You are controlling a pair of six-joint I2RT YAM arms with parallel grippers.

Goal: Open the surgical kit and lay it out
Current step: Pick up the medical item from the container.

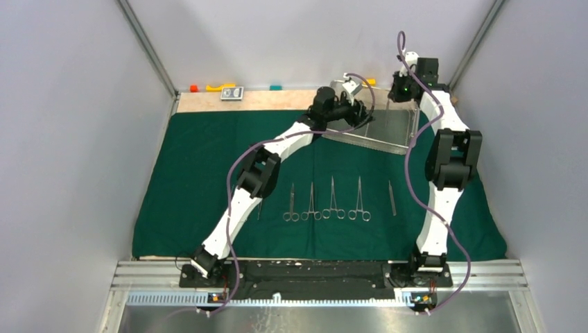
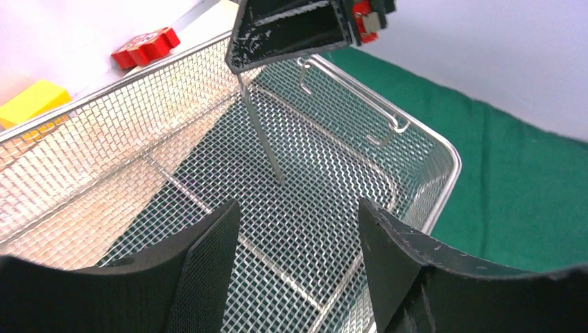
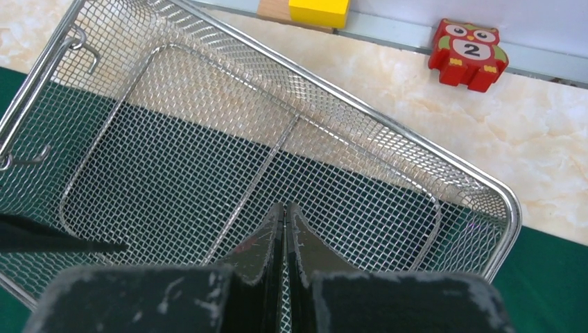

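The dark green cloth lies spread on the table. The wire-mesh tray stands at its back right; apart from the held instrument I see nothing in it. Several steel instruments lie in a row on the cloth: ring-handled clamps and tweezers. My right gripper is shut on a slim steel instrument, which hangs down into the tray. My left gripper is open and empty, low over the tray, just in front of that instrument. In the top view both grippers, left and right, are at the tray.
A red owl block and a yellow block sit behind the tray on the light board. More small blocks and a small grey device lie along the back edge. Grey walls close in both sides.
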